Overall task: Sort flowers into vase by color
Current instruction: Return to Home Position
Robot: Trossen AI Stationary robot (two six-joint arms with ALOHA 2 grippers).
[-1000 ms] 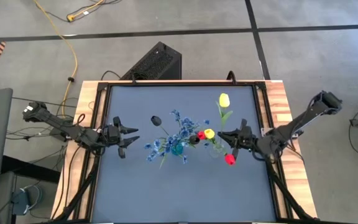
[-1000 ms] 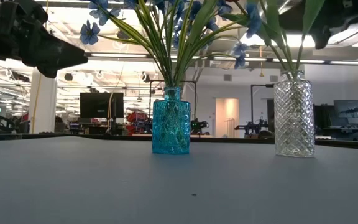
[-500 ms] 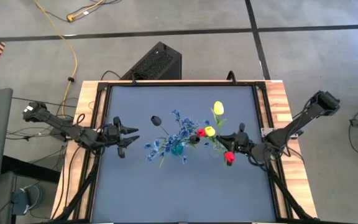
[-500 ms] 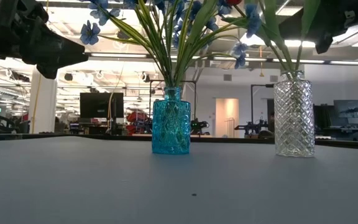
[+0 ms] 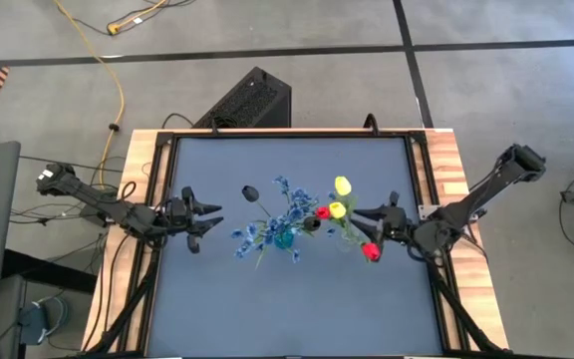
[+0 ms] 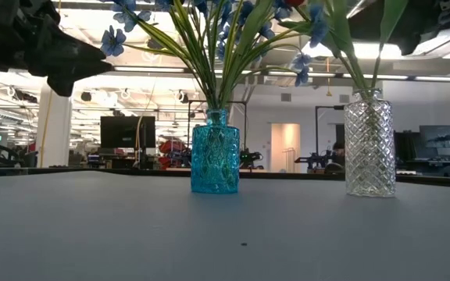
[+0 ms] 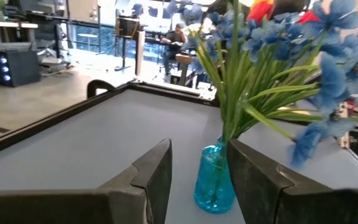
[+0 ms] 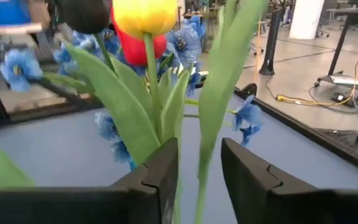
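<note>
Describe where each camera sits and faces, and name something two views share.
High view: above the table, looking straight down; both arms, left gripper and right gripper show.
Low view: at tabletop height, looking level at the blue vase and clear vase; arm parts overhead.
Left wrist view: on the left arm, facing the blue vase past its own open fingers.
Right wrist view: on the right arm, facing a yellow tulip past its own fingers.
Shared: the blue vase, in low and left wrist views.

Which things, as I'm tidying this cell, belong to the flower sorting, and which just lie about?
Job: blue flowers, blue vase, yellow tulips, red tulips, dark bud, clear vase with right gripper beside, left gripper idle at left.
Lying about: black box, yellow cable.
</note>
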